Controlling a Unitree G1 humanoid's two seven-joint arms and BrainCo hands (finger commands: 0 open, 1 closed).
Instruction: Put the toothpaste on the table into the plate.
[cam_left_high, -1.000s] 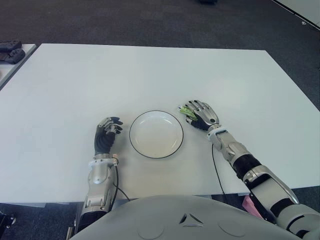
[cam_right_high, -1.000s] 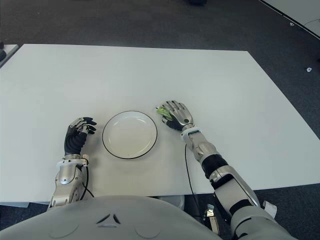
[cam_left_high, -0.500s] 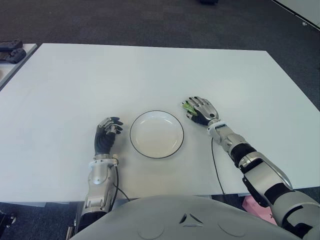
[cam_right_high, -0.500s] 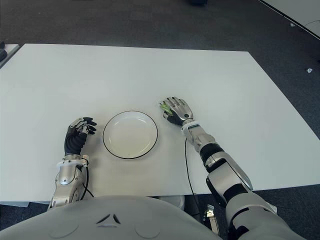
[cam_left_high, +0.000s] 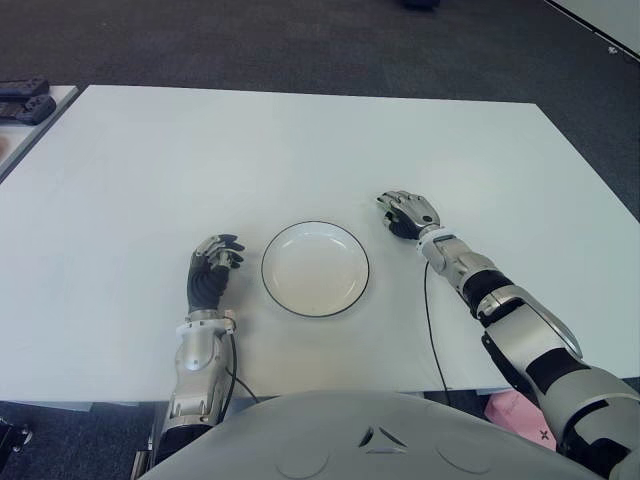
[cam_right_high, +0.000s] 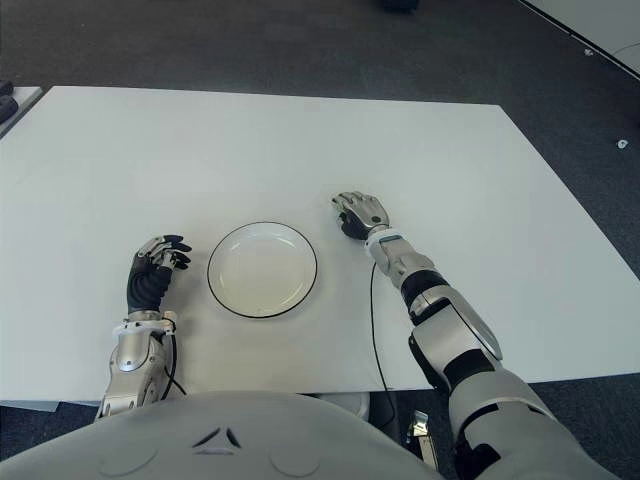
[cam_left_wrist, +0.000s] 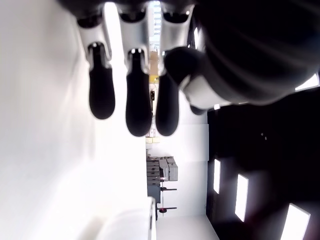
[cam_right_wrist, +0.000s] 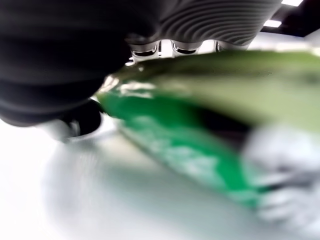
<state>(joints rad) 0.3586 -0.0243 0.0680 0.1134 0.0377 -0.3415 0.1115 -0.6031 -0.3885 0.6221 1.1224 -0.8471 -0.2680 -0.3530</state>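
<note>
A white plate (cam_left_high: 315, 270) with a dark rim sits empty on the white table (cam_left_high: 300, 150), near its front edge. Just right of the plate and slightly farther back, my right hand (cam_left_high: 407, 213) lies palm down with its fingers curled. The eye views show no toothpaste; the hand covers it. Up close in the right wrist view, the green toothpaste tube (cam_right_wrist: 190, 135) fills the space under the palm, with the fingers (cam_right_wrist: 150, 50) wrapped behind it. My left hand (cam_left_high: 212, 270) shows left of the plate, fingers curled and holding nothing.
A thin black cable (cam_left_high: 430, 320) runs from my right wrist back over the table's front edge. Dark objects (cam_left_high: 22, 100) lie on a separate surface at the far left. Dark carpet surrounds the table.
My right hand has slid back and to the right, away from the plate's rim, and curled tighter. The green tube tip seen by its fingers earlier is now hidden. The left hand has not moved.
</note>
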